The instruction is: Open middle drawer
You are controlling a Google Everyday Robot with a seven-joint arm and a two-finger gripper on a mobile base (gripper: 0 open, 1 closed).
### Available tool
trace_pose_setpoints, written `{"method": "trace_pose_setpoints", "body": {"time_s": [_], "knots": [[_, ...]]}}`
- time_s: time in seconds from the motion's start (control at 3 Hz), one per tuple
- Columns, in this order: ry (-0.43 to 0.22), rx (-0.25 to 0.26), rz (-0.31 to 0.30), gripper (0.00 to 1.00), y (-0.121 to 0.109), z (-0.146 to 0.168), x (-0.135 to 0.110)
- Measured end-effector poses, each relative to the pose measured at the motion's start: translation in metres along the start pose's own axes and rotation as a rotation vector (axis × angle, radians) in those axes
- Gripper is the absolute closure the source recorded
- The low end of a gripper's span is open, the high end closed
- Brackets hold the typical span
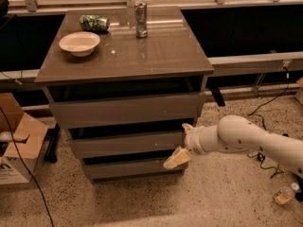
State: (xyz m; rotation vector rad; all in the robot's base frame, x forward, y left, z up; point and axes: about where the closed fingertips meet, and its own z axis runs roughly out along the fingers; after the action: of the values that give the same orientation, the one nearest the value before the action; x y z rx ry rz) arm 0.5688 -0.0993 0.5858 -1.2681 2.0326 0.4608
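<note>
The grey cabinet (124, 56) has three drawers. The middle drawer (125, 144) has a plain front without a handle, with a dark gap above it, and looks pushed in. My gripper (181, 142) is at the right end of that drawer front, on the white arm that reaches in from the right. It is open: one tan finger (176, 159) points down-left below the drawer front and the other tip (187, 126) shows at the gap above it. It holds nothing.
On the cabinet top stand a white bowl (79, 42), a green can lying on its side (94, 22) and a metal can (140, 19). An open cardboard box (19, 141) sits on the floor at the left. Cables lie on the floor at the right (270, 103).
</note>
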Motion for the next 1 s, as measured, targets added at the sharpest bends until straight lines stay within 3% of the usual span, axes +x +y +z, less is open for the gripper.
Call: {"method": "trace_pose_setpoints", "body": {"time_s": [0.33, 1.0], "knots": [[0.030, 0.016, 0.014, 0.00, -0.008, 0.019, 0.005], [-0.039, 0.102, 0.059, 0.00, -0.052, 0.094, 0.028]]}}
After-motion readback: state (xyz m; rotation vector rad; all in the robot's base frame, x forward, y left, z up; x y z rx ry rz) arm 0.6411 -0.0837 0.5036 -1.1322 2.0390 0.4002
